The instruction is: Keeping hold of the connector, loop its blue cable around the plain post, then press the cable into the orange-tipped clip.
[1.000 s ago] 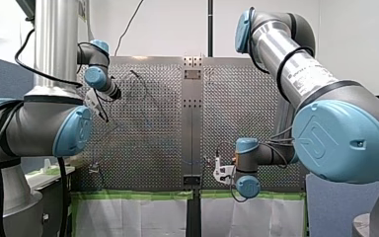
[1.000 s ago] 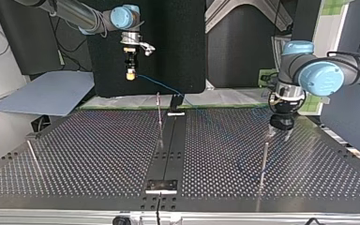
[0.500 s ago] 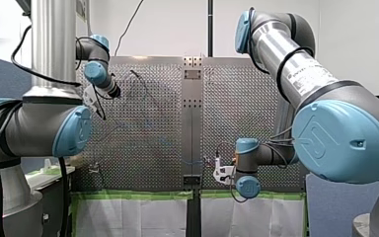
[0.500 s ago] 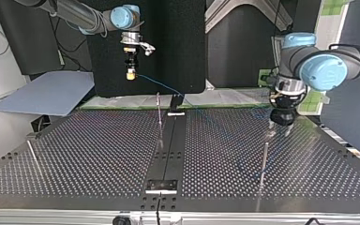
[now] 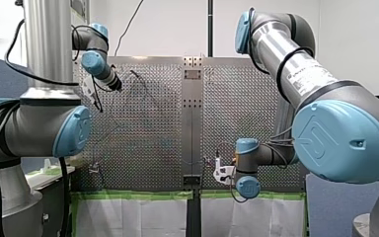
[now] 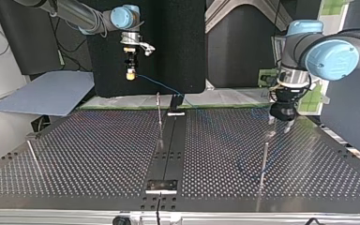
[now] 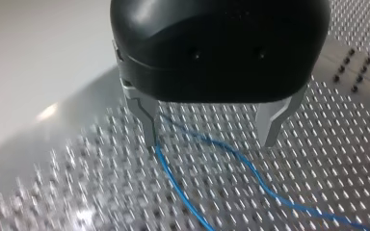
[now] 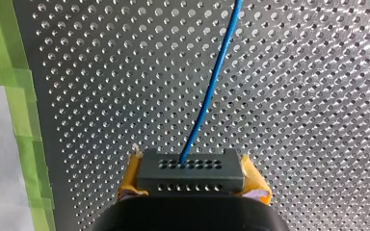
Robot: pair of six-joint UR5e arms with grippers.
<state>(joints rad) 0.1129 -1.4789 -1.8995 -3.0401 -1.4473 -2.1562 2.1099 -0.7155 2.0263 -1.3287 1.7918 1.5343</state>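
Right tool (image 8: 191, 179) hasn't budged: yellow pads clamped on the grey connector (image 8: 190, 166) up over the bench (image 6: 98, 154) edge on the arms' side, with the blue cable (image 8: 212, 91) trailing out across the holes. Left tool (image 7: 210, 137) is spread wide and empty, and over the last second it's lifted off the bench near the thin post (image 6: 264, 161), cable lying loose under its fingers. So I'd guess nothing's looped or clipped yet.

grey connector (image 8: 191, 172), blue cable (image 8: 211, 86) running straight from it
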